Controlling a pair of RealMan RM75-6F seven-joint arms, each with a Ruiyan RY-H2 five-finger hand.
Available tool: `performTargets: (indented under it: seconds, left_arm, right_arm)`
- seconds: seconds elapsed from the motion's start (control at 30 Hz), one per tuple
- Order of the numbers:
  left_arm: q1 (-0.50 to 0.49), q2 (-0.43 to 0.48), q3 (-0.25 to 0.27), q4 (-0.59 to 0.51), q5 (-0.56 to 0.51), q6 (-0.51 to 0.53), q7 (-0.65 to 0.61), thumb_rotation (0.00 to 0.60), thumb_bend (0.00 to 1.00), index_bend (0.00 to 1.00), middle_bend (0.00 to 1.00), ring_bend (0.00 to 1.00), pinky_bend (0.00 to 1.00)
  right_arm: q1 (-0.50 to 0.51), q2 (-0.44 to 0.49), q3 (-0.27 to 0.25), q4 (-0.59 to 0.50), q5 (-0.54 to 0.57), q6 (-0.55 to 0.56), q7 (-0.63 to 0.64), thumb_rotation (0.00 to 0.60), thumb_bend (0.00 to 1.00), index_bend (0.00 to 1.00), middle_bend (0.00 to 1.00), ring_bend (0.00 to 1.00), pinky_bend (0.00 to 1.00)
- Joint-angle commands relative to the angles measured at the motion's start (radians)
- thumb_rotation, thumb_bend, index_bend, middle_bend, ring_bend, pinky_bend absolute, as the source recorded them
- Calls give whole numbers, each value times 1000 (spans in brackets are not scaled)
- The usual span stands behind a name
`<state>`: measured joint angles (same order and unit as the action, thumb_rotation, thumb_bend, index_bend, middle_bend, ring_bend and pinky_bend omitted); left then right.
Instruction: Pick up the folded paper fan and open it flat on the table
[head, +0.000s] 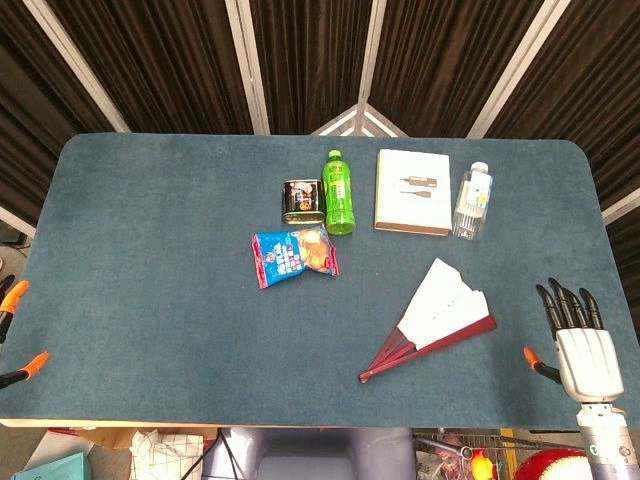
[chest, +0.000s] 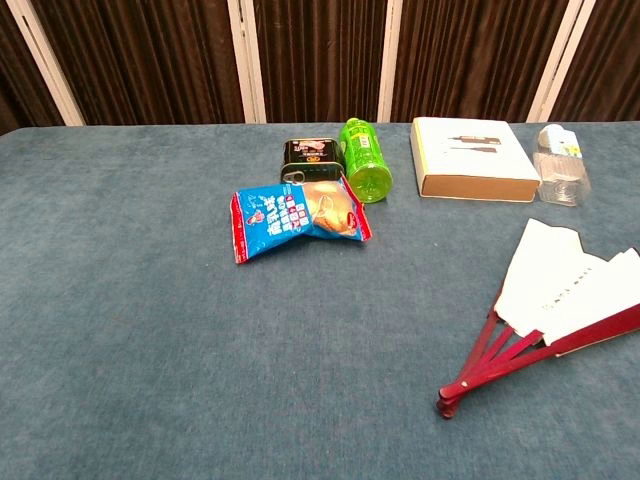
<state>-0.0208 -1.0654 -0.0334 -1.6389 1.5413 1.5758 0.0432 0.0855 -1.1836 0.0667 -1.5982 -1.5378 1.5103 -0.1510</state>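
The paper fan (head: 435, 318) lies on the blue table (head: 150, 260), right of centre and toward the near edge. It is partly spread — white paper leaves fanned out up and to the right, dark red ribs running down-left to the pivot nearest the front edge. In the chest view the same fan (chest: 560, 315) sits at the right, its paper running off the frame's right side, ribs gathered at the pivot low down.

The right hand (head: 580, 340) hovers over the near right corner of the table, just beside the fan but apart from it. Its dark fingers (head: 565, 305) point away toward the far side, straight and slightly apart, holding nothing. Its orange-tipped thumb juts out to the left.

The left hand (head: 15, 335) barely makes the picture — only orange tips show at the left edge in the head view, standing wide apart.

Farther back, a row of items: a dark tin (head: 302, 200) touching a green bottle (head: 339, 192), then a white box (head: 412, 192) and a clear bottle (head: 472, 201) on the right. A blue snack packet (head: 294, 256) lies just in front of the tin.
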Motion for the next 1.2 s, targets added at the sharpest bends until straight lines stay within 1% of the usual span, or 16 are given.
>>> performTargets:
  seconds: [0.03,0.37,0.53,0.63,0.77,0.9,1.03,1.1,1.2]
  left_arm:
    - [-2,0,4,-2,5,-4,2,600,98,57,0,0,0]
    - [-4,-6,7,-9,18,-1,16,600,98,56,0,0,0]
    - [-8,-6,5,-6,2,-18,18,600,98,55,0,0,0]
    - [-3,-2,4,-12,6,-4,12,600,98,55,0,0,0]
    - [4,0,7,-12,14,10,4,600,98,55,0,0,0]
    - [2,1,1,-11,0,4,0,600,98,55,0,0,0]
    - [0,2,1,-12,-4,-3,1,600,98,53,0,0,0]
    - [1,4,2,-15,-3,-2,-2,600,98,53,0,0,0]
    - [4,6,1,-15,-4,4,-6,600,98,53,0,0,0]
  right_arm:
    - [0,1,-2,-4,-3,-1,3,600,235,64,53,121,69]
    - [5,3,-12,2,-9,-16,20,600,234,70,53,121,69]
    - [7,-2,-18,2,-14,-23,17,600,235,76,53,121,69]
    - [9,-10,-24,7,-24,-25,10,600,235,78,53,121,70]
    - [14,-25,-29,13,-37,-29,19,600,235,111,53,124,92]
    - [24,-51,-43,42,-59,-44,47,600,236,138,53,138,109]
    - [43,-88,-66,68,-79,-87,92,600,235,148,53,150,117]
    - [55,-110,-76,90,-91,-107,123,600,235,158,54,154,118]
    - [66,-153,-80,147,-115,-108,138,600,235,179,54,156,117]
